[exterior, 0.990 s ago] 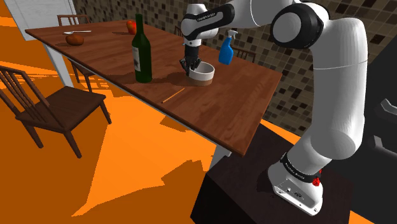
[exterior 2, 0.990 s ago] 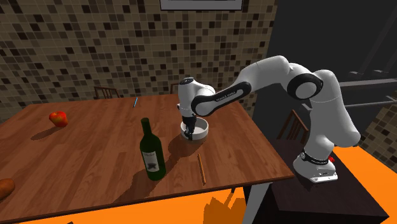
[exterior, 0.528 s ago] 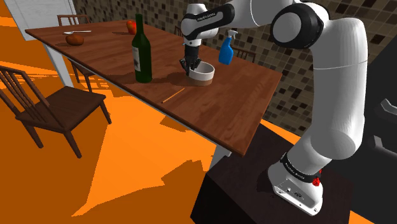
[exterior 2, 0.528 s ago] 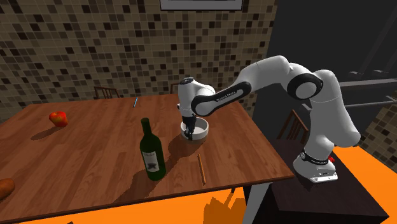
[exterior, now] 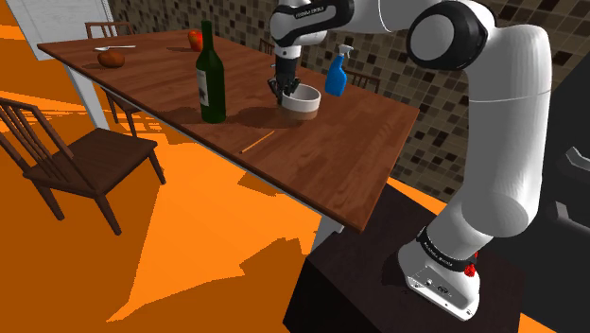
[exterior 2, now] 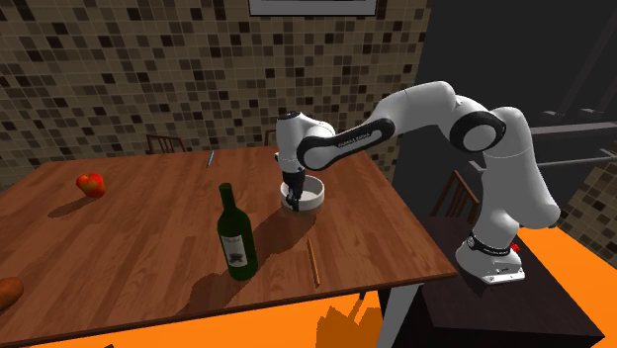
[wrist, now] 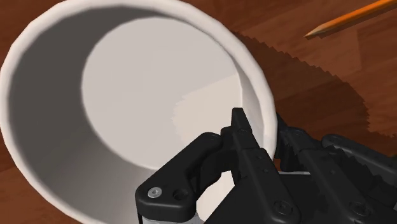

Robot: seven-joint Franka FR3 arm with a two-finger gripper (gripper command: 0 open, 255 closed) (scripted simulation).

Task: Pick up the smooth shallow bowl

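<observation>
Gripper [wrist: 261,124] closed on the near wall of the white bowl [wrist: 140,83], one finger inside, one outside. We judge the bowl hangs under the hand, apparently just clear of the table [exterior: 321,151]; lift straight up.

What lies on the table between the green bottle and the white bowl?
Nothing: in the shoulder view, bare tabletop separates the green bottle from the white bowl.
</observation>
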